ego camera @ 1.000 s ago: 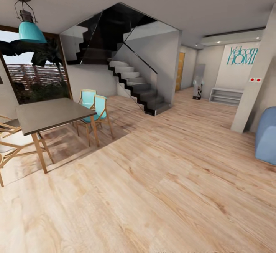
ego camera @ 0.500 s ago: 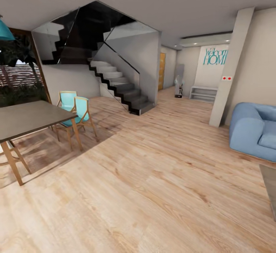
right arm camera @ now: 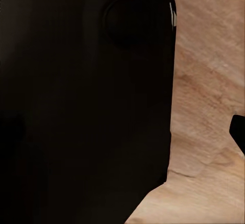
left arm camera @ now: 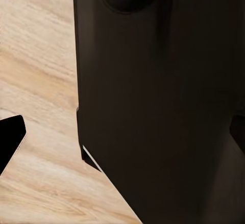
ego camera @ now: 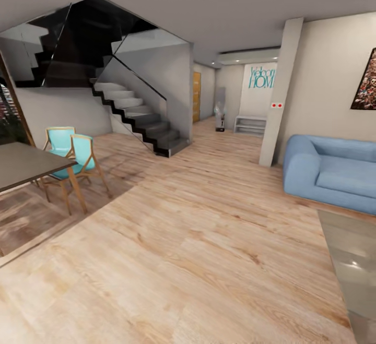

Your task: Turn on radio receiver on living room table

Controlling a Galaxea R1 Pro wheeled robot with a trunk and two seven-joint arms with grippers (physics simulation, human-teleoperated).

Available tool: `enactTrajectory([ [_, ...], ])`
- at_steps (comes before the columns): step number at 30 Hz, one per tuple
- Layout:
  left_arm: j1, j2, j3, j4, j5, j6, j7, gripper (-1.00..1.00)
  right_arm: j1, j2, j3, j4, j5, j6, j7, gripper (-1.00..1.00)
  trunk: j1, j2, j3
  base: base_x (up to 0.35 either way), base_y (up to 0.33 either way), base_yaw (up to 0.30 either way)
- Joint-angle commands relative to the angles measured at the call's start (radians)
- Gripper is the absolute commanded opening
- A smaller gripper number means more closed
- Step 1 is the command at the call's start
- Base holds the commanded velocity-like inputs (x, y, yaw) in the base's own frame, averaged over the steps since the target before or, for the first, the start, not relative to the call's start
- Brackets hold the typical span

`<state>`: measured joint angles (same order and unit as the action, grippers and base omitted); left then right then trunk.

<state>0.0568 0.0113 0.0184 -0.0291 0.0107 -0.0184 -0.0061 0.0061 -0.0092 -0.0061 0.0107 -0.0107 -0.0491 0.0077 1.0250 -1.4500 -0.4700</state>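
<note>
the robot is on its way into the living room — the blue sofa and glossy table show at the right, no radio seen on it, gripper states unreadable — next, turn right toward that table.

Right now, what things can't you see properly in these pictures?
- The glossy grey table: head view, cut off by the picture's right and bottom edges, so most of its top is out of frame.
- The blue sofa and the wall picture: head view, cut by the right edge.
- The wall lettering: partly behind the pillar.
- The wooden floor: wrist views, a dark body covers much of it.
</note>
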Motion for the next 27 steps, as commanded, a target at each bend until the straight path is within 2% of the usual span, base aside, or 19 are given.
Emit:
enactTrajectory([
  [1, 0.000, 0.001, 0.000, 0.000, 0.000, 0.000, 0.000, 1.00, 0.000, 0.000, 0.000, 0.000, 0.000, 0.000, 0.000, 1.00, 0.000, 0.000, 0.000, 0.000, 0.000, -0.290],
  [27, 0.000, -0.002, 0.000, -0.001, 0.000, 0.000, 0.000, 1.00, 0.000, 0.002, 0.000, 0.000, -0.001, 0.000, 0.000, 1.00, 0.000, 0.000, 0.000, 0.000, 0.000, -0.293],
])
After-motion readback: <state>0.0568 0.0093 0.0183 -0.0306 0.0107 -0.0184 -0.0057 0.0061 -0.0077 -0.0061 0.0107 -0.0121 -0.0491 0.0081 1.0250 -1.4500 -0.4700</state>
